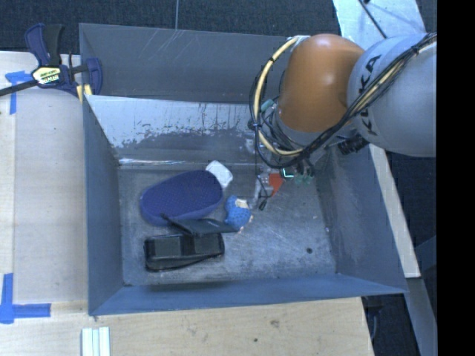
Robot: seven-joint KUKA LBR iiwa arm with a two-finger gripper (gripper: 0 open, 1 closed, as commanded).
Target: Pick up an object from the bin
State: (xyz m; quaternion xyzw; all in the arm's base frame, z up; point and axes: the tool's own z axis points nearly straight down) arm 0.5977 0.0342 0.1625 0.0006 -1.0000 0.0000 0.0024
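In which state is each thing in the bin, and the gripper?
blue oval thing: lies flat on the bin floor.
white lump: lies loose at its upper right edge.
small blue thing: lies loose beside the gripper.
black tool: lies flat near the front wall.
gripper: low in the bin.

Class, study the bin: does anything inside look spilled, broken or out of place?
Nothing stands out. The blue pad, black object, white piece and small blue piece beside the claw lie loose but whole. The bin's back wall and floor show scratches, likely ordinary wear.
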